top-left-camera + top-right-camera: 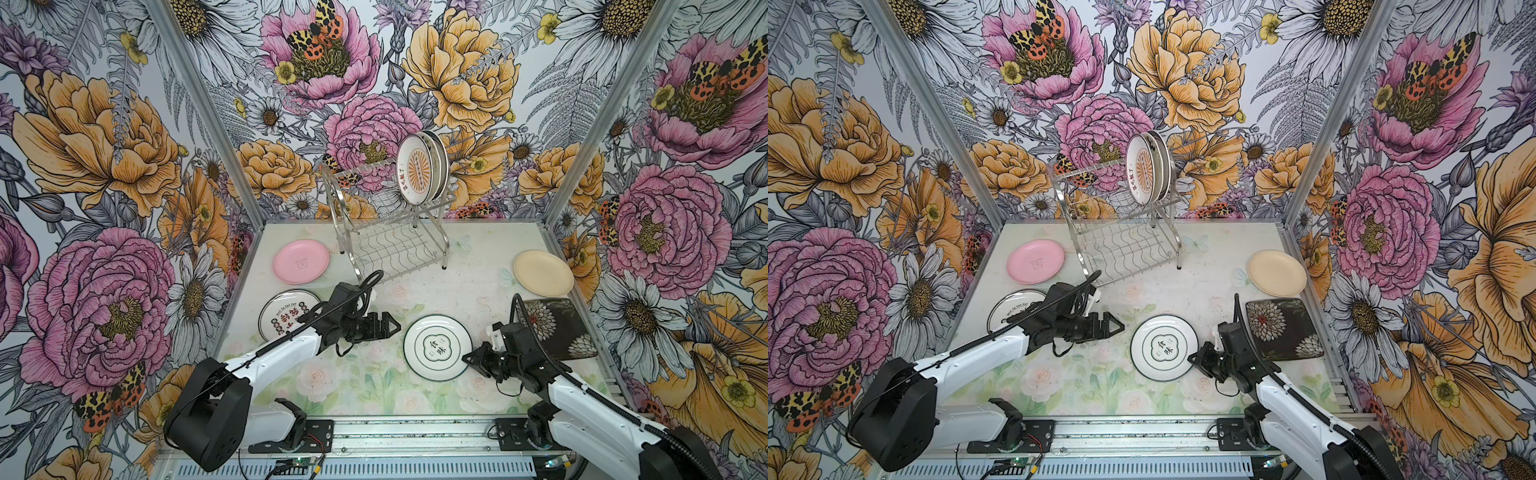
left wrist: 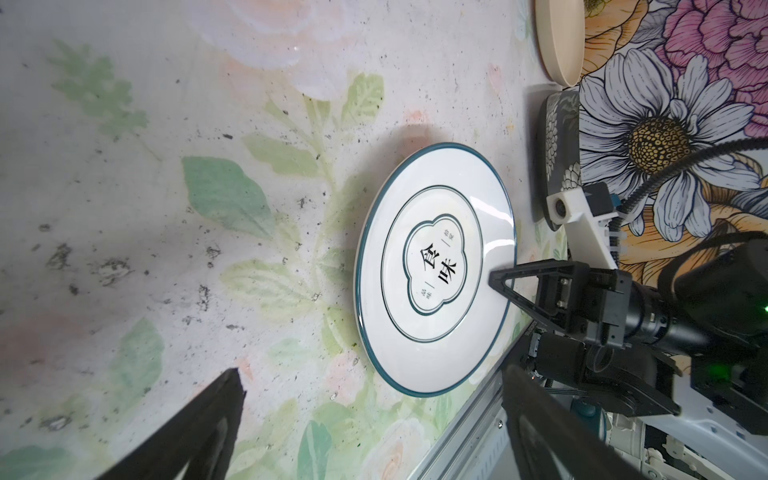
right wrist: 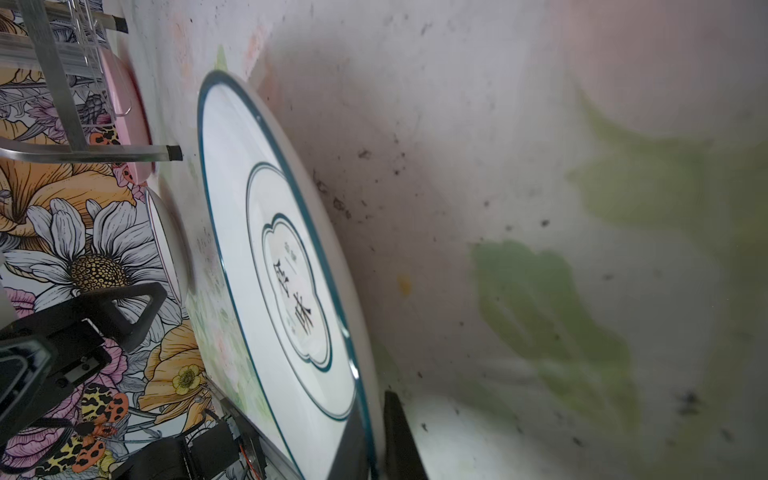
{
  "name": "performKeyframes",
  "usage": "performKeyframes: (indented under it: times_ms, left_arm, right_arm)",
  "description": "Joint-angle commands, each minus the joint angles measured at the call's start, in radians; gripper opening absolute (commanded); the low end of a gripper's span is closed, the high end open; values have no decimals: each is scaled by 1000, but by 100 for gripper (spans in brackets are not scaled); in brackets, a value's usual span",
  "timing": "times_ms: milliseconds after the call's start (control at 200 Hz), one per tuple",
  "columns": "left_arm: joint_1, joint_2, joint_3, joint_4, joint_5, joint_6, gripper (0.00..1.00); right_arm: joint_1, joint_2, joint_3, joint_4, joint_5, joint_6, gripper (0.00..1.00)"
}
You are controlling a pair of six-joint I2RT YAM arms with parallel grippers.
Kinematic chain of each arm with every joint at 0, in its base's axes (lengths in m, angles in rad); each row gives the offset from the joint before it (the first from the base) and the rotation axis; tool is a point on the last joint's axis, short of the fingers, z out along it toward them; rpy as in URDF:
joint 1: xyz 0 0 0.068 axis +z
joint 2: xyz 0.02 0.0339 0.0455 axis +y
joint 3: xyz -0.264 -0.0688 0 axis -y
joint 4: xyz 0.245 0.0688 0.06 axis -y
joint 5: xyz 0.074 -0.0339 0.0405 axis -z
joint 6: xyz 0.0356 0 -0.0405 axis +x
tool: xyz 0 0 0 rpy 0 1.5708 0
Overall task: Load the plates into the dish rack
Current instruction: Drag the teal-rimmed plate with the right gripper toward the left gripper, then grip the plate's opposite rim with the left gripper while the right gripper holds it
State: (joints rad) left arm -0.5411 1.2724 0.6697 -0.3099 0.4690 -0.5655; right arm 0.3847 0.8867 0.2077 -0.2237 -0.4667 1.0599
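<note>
Jaws of the right gripper [image 1: 468, 357] pinch the right rim of the flat teal-rimmed plate [image 1: 437, 347], near centre; the left gripper [image 1: 390, 326], spread wide, hovers just left. Five plates [image 1: 301, 261] lie on the table [image 1: 353, 378]. Far behind, the dish rack [image 1: 390, 241] holds seemingly three upright plates on top.

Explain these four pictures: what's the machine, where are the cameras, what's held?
Two robot arms, each ending in jaws, load plates into a dish rack. Both top views look from overhead; the other two come from wrist cameras. On the table are a pink plate, a cream plate, a dark square plate, a red-lettered plate and a green-rimmed plate. A sunburst plate and others stand in the rack. The jaws of the right arm are shut on the green-rimmed plate's rim; those of the left arm hang open, empty.
</note>
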Motion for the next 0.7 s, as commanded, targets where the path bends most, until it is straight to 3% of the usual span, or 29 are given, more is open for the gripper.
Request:
performKeyframes:
  times_ms: [0, 440, 696]
  left_arm:
    - [-5, -16, 9, 15, 23, 26, 97]
    - [81, -87, -99, 240, 215, -42, 96]
    - [120, -96, -131, 361, 291, -105, 85]
  right_arm:
    - [-1, 14, 2, -72, 38, -25, 0]
    - [17, 56, 268, -66, -86, -85, 0]
    - [76, 177, 442, -42, -120, -123, 0]
